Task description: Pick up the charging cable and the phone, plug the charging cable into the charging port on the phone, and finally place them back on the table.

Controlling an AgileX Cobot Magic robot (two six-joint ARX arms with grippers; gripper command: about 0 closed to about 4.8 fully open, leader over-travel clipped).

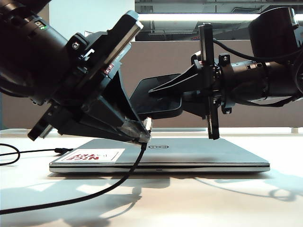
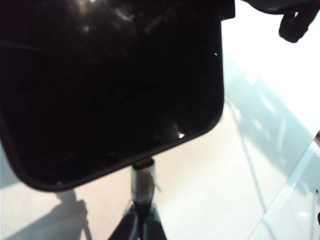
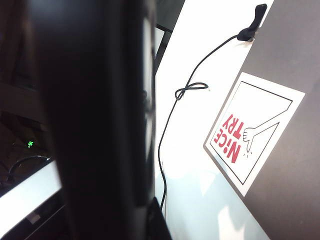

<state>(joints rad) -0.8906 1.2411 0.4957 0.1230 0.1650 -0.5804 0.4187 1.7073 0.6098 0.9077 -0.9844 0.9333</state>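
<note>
Phone [image 1: 158, 97] edge above laptop [image 1: 189, 153], tools clamped

honestly a lot is hidden here. In the exterior view the phone [image 1: 158, 97] is half covered by both arms, only a dark slab at centre. The left gripper [image 1: 141, 134] has its fingertips in plain view on the plug, and the charging cable [image 1: 71, 198] runs off the lower left edge. Right wrist view: phone [image 3: 95, 120] is a blurred black bar, right gripper itself partly seen
</note>
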